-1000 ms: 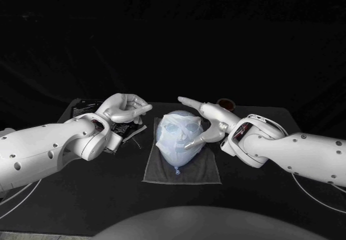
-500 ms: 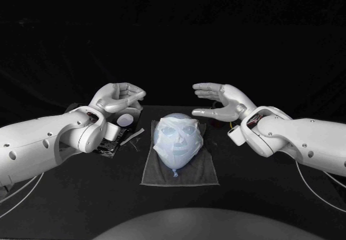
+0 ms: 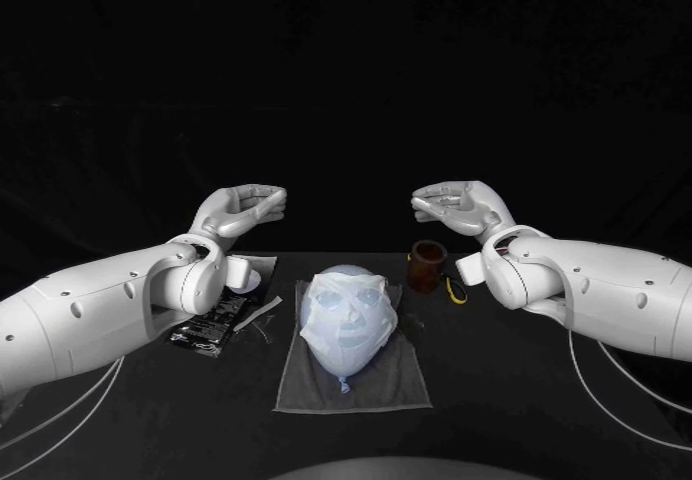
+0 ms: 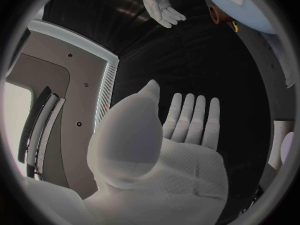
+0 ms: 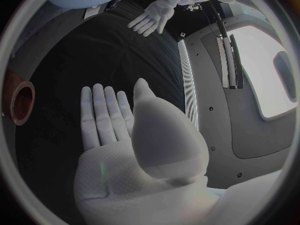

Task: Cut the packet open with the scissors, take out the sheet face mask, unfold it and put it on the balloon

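Table (image 3: 548, 400): face mask (image 3: 351, 305) covers balloon (image 3: 343, 364)

No legible text, label, brand, number or sign, even on the packet (image 3: 214, 327)

1. Dim overall. The black table (image 3: 548, 400) and the backdrop behind the balloon (image 3: 346, 315) swallow the light.
2. Balloon is the brightest thing, lit from above.
3. Left arm (image 3: 101, 310) and right arm (image 3: 606, 295) beside the balloon are evenly lit, undersides shaded.
4. Wrist views: dark ring, edges bend, pale panel (image 5: 265, 70) glares.
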You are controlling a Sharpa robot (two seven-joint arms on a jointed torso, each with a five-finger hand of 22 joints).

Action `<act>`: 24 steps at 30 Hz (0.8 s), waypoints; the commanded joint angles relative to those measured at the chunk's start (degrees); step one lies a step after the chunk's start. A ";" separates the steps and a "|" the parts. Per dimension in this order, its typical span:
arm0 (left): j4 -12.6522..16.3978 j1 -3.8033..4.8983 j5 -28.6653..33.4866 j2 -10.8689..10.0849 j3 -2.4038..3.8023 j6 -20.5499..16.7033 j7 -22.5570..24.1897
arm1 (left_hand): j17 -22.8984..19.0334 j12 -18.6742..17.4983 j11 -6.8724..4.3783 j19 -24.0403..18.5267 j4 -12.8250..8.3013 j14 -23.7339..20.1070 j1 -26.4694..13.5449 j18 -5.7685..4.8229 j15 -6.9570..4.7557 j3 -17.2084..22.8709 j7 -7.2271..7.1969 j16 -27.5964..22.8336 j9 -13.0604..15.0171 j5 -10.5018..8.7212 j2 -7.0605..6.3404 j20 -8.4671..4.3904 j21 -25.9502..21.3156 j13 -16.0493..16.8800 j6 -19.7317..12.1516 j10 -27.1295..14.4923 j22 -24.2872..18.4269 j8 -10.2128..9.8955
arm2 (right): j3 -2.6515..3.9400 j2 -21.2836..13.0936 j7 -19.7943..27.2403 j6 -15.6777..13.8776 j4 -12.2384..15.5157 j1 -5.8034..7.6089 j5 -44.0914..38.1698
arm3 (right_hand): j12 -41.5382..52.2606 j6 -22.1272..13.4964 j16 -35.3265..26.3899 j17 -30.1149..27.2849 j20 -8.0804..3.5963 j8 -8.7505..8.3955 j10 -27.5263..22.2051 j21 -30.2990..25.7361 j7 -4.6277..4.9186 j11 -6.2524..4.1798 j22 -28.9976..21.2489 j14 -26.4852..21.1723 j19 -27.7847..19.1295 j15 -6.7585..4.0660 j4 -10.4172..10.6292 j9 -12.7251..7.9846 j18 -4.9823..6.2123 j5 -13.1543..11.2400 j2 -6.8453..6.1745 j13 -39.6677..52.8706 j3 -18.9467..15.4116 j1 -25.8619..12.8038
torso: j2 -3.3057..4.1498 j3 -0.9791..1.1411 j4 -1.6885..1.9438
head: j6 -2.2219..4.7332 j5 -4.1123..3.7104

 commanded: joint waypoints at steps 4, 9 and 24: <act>-5.97 -0.13 7.47 4.14 0.16 0.50 4.53 | -3.00 -6.20 -1.87 -4.02 0.05 -5.97 -4.08 -2.32 1.48 -2.61 -0.50 -4.53 -1.47 -0.09 0.85 0.06 -2.82 -0.27 -4.14 -4.75 -2.14 -4.34 | 0.01 2.30 3.33 4.02 -4.98 -1.28 7.48 | 0.00 1.33 0.45 -0.07 -0.62 -0.46 2.72 0.39 2.04 -0.68 -0.74 2.36 1.91 -0.71 0.44 -0.73 0.44 -0.17 1.17 -0.13 0.78 -0.19 | -1.17 -0.24 0.04 | 2.31 0.43; -8.31 -0.30 7.88 5.78 0.21 -0.45 5.35 | -4.22 -8.85 -2.95 -4.57 0.03 -8.65 -5.04 -2.48 1.14 -3.16 -1.45 -6.31 -1.76 -0.10 1.46 0.09 -3.50 -0.47 -4.72 -6.99 -2.74 -5.53 | 0.02 3.39 3.69 4.17 -6.94 -2.07 7.96 | -2.30 0.89 -1.57 -1.09 -0.25 -1.99 1.95 -0.96 2.51 -0.09 -2.31 0.88 1.30 -0.04 0.87 -1.76 0.26 -0.18 1.10 -0.26 0.86 -0.87 | -1.17 -0.20 0.17 | 2.77 0.82; 1.14 -2.44 6.89 3.61 1.23 -9.80 3.13 | -13.21 -17.22 -10.84 -34.11 -16.75 -36.73 -81.33 -6.03 -11.69 -7.44 -10.53 -14.45 -9.41 -2.89 6.02 -16.70 -8.26 -3.58 -37.76 -42.77 -7.19 -25.38 | 3.83 1.67 2.71 -6.00 2.77 -5.01 10.99 | -8.14 -46.39 -14.82 -12.34 -15.98 -16.18 -55.60 -12.60 -11.77 -11.23 -15.80 -51.71 -43.54 -9.30 -14.87 -17.46 -10.19 -3.09 -1.06 -3.84 0.83 -86.48 | 3.23 1.21 0.27 | 7.28 0.88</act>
